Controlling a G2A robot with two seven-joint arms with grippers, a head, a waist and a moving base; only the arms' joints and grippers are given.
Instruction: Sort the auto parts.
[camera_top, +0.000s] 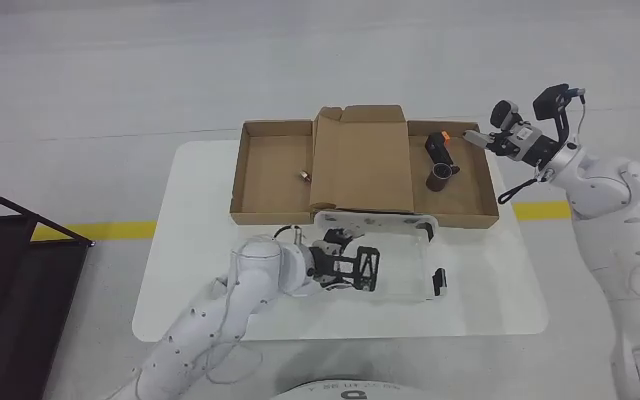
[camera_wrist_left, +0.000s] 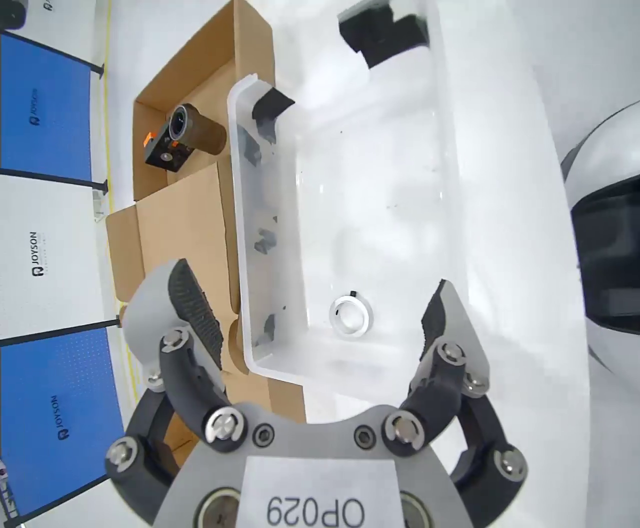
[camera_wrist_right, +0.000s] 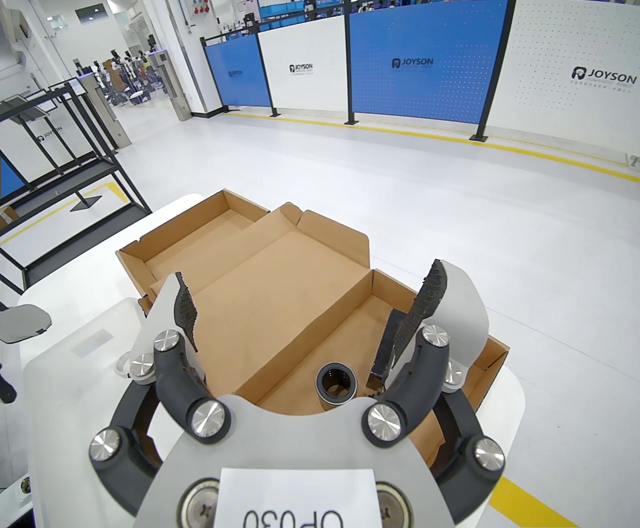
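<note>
My left hand spreads wide above the silver metal ring in a clear plastic bin; my right hand is equally wide.

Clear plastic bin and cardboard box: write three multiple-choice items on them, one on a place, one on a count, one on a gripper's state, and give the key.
1. Where does the small silver metal ring lie?
A. on the bare table
B. inside the clear plastic bin
C. on the folded lid

2. How many parts lie in the right compartment of the brown cardboard box?
A. none
B. two
C. five

3. How is the left gripper?
A. open and empty
B. shut on the ring
C. shut on a cylinder

Key:
1 B, the ring rests on the bin's floor.
2 B, a dark metal cylinder and a black block with orange clips lie there.
3 A, it stands open above the bin with nothing held.
</note>
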